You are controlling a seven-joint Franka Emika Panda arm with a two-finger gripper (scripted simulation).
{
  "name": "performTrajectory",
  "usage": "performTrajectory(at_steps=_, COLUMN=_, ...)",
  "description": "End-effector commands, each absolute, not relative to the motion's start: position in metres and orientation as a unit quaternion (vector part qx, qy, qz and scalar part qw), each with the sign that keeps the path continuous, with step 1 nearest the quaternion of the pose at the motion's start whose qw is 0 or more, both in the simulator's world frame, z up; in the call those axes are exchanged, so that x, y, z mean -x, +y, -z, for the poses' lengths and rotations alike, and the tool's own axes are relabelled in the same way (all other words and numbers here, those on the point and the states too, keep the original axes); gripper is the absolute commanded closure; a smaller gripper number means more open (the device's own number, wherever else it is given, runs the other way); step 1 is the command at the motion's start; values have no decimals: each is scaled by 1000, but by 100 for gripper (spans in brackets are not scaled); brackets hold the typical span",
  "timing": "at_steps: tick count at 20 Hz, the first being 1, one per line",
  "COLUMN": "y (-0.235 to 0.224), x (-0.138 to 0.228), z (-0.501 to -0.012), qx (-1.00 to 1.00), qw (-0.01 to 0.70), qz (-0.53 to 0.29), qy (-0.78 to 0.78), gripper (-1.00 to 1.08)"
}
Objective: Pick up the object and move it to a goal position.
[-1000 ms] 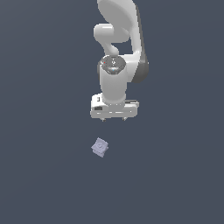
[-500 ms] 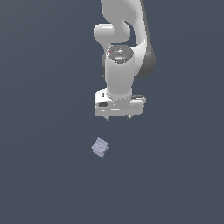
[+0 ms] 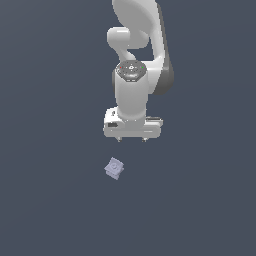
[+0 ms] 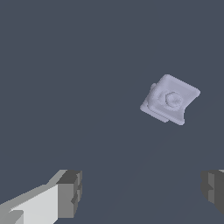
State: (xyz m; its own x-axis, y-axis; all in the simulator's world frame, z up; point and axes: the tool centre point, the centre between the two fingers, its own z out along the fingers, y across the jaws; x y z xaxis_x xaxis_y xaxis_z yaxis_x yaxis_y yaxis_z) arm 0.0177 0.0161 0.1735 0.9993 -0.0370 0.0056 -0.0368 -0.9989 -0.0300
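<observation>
1. Block: small, pale lavender-grey, a round raised mark on its upward face; lies turned at an angle on the dark grey bench.
2. Gripper: white, pointing down, above the block and slightly toward the exterior view's right; not touching it.
3. Jaws: spread wide, nothing between them. In the wrist view the block lies beyond the fingertips.
</observation>
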Motion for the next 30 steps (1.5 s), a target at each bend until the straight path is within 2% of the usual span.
performTrajectory(at_steps=1, y=9, x=-25, z=-166, qx=999, qw=15, qz=2, qy=43, gripper=-92)
performTrajectory(at_steps=15, y=-48, x=-74, z=-105, qx=975, qw=4, qz=0, qy=220, gripper=-92)
performTrajectory(at_steps=30, y=-60, x=-81, z=-82, qx=967, qw=0, qz=0, qy=253, gripper=-92)
